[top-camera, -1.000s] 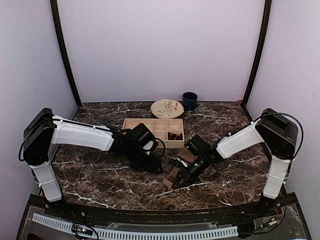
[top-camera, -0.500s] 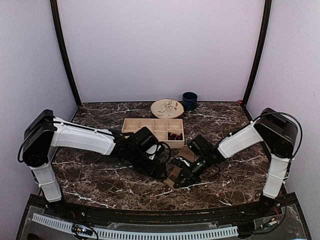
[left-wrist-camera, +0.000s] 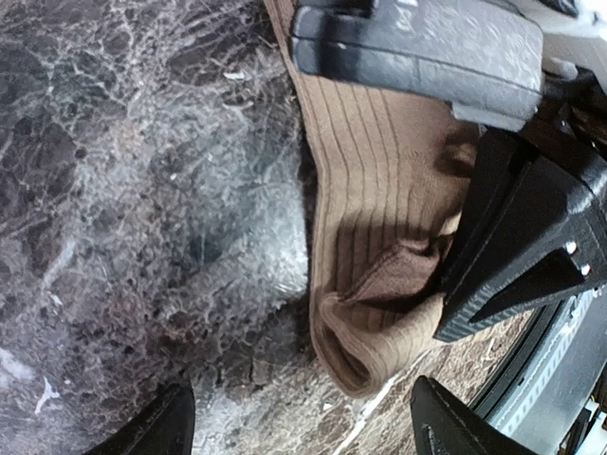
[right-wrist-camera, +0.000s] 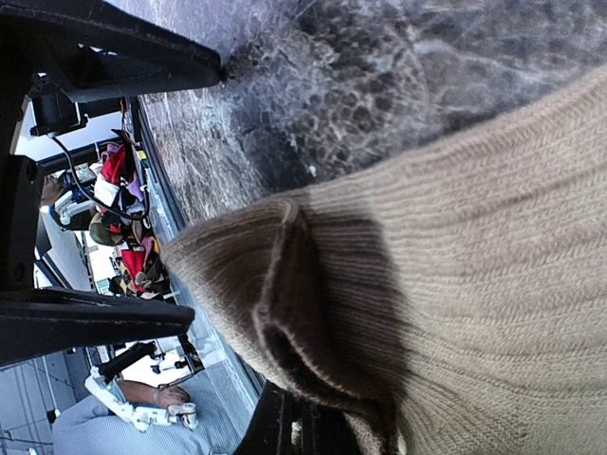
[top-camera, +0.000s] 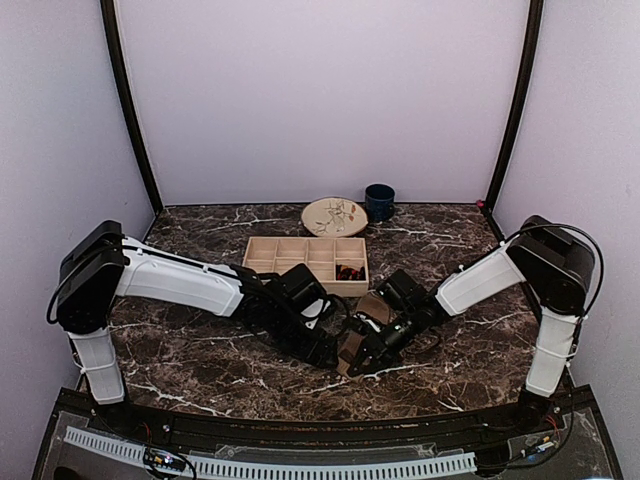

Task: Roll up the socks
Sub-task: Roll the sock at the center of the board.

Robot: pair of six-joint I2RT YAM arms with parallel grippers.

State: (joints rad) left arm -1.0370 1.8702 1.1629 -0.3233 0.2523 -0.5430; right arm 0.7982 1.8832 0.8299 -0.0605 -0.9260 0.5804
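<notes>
Roll barely begun: left gripper (left-wrist-camera: 303, 427), fingers (left-wrist-camera: 161, 428) apart, hovers at nine o'clock of the socks (left-wrist-camera: 379, 218); right gripper (top-camera: 365, 354) hold unclear. Next: pinch the fold.

Tray (top-camera: 300, 255) close behind, left arm (top-camera: 180, 280), right arm (top-camera: 470, 285) and sock (top-camera: 350, 357) crowding centre, bare table (top-camera: 180, 350) either side

Socks (top-camera: 351, 348) on table (top-camera: 190, 350), front-centre; tray (top-camera: 262, 251) behind; plate (top-camera: 335, 216), mug (top-camera: 379, 202) behind tray.

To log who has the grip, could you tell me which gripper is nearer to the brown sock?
Right. The right gripper is clamped on the folded end of the brown sock; the left gripper hangs open just short of it, not touching.
</notes>
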